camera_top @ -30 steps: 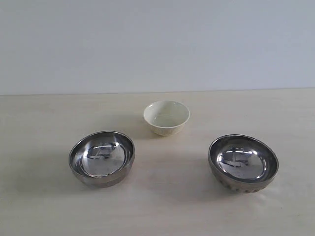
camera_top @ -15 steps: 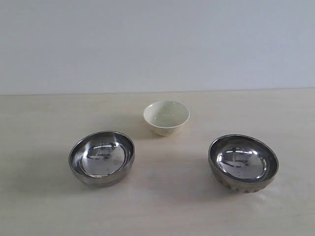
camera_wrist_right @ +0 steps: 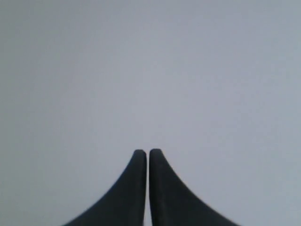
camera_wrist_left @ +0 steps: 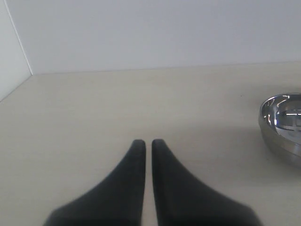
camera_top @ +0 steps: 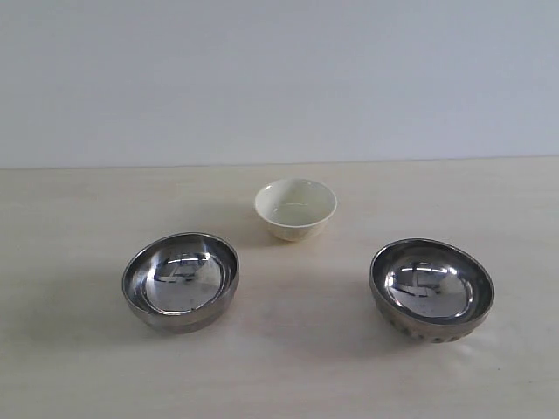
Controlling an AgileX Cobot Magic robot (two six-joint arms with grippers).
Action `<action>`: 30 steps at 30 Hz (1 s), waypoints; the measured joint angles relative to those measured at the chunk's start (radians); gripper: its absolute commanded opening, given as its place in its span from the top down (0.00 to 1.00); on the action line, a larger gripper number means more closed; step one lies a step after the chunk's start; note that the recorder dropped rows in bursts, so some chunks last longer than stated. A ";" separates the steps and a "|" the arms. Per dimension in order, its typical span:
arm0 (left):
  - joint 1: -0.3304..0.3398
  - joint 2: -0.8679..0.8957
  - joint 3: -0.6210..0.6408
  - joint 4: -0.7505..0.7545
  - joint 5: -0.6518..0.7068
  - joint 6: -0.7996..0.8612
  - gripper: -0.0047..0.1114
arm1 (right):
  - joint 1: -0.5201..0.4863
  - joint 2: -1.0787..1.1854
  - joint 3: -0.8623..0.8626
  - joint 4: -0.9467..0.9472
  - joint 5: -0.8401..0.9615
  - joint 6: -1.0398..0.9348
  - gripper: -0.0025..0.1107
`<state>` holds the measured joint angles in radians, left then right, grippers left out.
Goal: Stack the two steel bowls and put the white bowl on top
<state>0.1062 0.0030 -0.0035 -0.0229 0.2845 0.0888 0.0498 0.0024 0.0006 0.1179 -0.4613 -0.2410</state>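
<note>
The two steel bowls stand upright and apart on the table (camera_top: 288, 358), not yet stacked. The smooth steel bowl (camera_top: 181, 281) is on my left arm's side and the ribbed steel bowl (camera_top: 431, 290) on my right arm's side. The white bowl (camera_top: 295, 208) sits upright between them and farther back, touching neither.

My left end effector (camera_wrist_left: 148, 143) hangs low over the table. Its fingers are drawn together with only a thin slit between the tips, and they grip nothing. One of the steel bowls (camera_wrist_left: 282, 125) lies ahead of it and off to one side, well apart from the tips. Only part of that bowl's rim and wall shows, so I cannot tell which of the two it is.

My right end effector (camera_wrist_right: 148, 153) also has its fingers pressed together and carries nothing. Ahead of it is a plain pale surface (camera_wrist_right: 150, 70).
</note>
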 measured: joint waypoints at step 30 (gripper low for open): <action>0.000 0.000 0.000 0.000 0.000 0.000 0.92 | 0.000 0.081 -0.596 -0.455 0.211 0.800 0.98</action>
<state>0.1062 0.0030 -0.0035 -0.0229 0.2845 0.0888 0.0498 0.0836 -0.5959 -0.3376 -0.2506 0.5594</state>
